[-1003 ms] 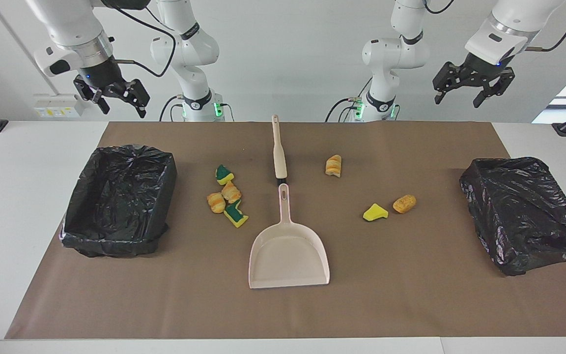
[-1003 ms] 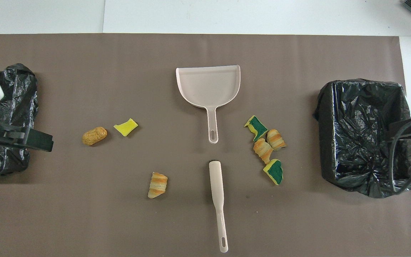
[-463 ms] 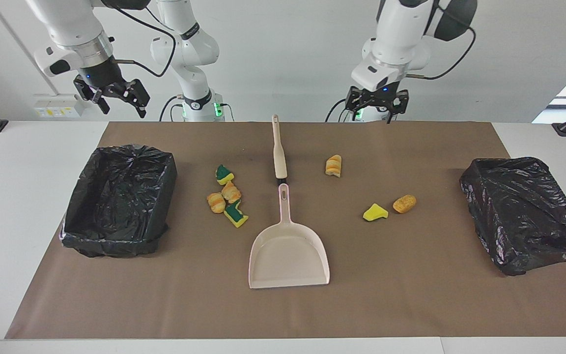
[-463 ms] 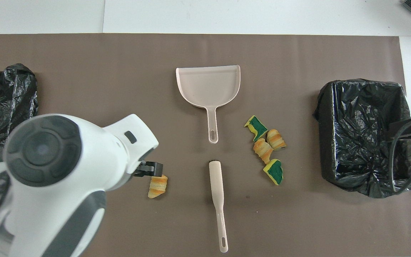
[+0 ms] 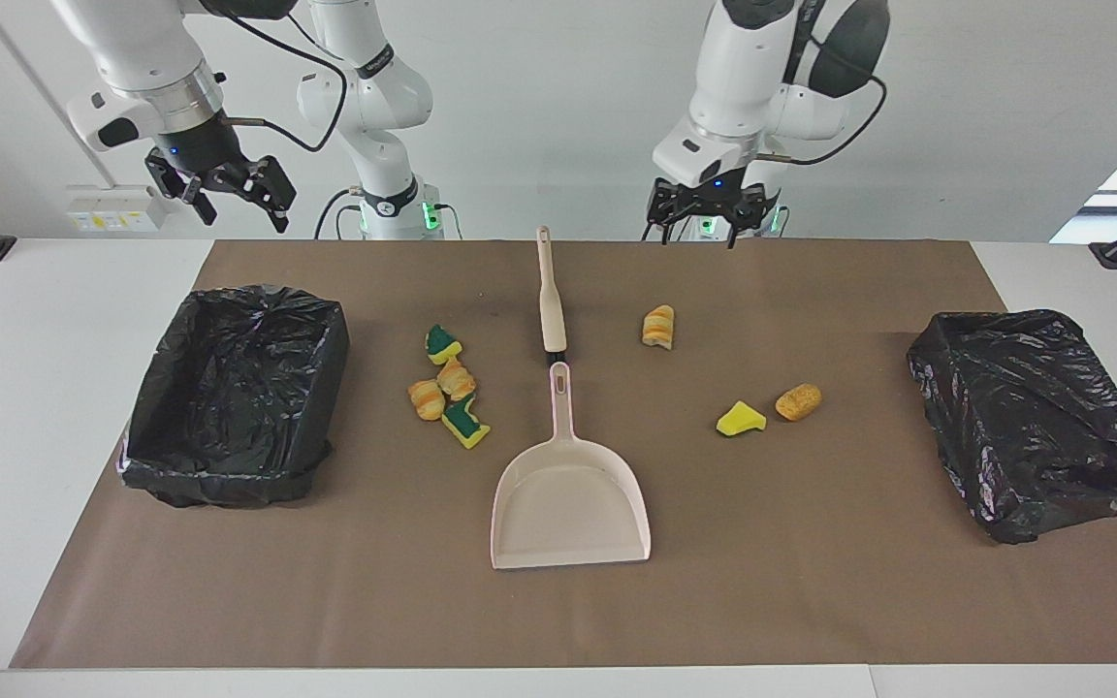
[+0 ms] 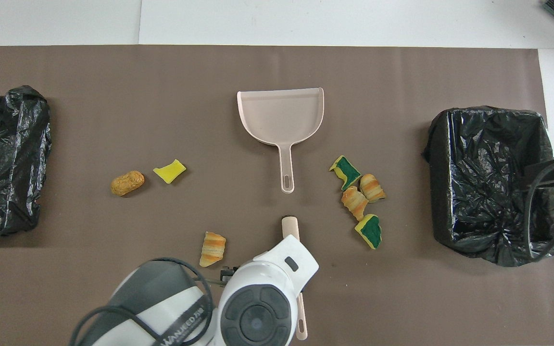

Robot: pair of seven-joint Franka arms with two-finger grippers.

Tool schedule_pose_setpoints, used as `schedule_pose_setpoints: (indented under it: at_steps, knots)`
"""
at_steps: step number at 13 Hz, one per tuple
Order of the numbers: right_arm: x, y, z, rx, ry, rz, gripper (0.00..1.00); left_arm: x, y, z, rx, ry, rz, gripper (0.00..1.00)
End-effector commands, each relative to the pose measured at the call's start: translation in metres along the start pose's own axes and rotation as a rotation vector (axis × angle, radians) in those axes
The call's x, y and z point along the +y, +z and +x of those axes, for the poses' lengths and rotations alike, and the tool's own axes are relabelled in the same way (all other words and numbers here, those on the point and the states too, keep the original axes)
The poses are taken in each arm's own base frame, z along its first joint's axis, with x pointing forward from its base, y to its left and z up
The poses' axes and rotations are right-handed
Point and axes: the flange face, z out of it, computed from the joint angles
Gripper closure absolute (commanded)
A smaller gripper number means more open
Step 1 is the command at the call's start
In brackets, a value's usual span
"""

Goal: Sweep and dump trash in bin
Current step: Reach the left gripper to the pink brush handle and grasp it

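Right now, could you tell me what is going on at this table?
Nothing is held yet. The left gripper, open, is up over the robots' edge of the mat, near the brush. The right gripper, also open, waits in the air at its own end of the table. The dustpan is empty, and all seven trash bits lie on the mat, outside both lined bins.

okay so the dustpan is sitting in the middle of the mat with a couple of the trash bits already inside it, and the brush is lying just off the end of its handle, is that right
Not quite. The dustpan is empty: the overhead view shows its tray bare, and all the trash bits lie on the mat beside it. The rest holds: it sits mid-mat, with the brush just off the end of its handle.
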Motion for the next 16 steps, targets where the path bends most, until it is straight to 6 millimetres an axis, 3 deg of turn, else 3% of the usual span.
schedule_pose_setpoints:
  at_steps: [1,7,9,13,16]
  knots:
    - [0.001,-0.001,-0.004,0.000,-0.013,0.013,0.00,0.039,0.047,-0.021,-0.012,-0.014,-0.023,0.00]
    - [0.001,-0.001,-0.005,0.000,-0.010,0.013,0.00,0.058,0.099,-0.054,-0.039,0.033,-0.005,0.00]
    - [0.001,-0.001,-0.006,0.003,-0.010,0.014,0.00,0.056,0.102,-0.055,-0.042,0.032,-0.001,0.00]
    - [0.001,-0.001,-0.006,0.000,-0.010,0.013,0.00,0.059,0.104,-0.061,-0.042,0.051,-0.001,0.11]
    - [-0.005,0.000,-0.006,0.007,-0.014,0.009,0.00,0.057,0.109,-0.055,-0.068,0.028,-0.021,0.35]
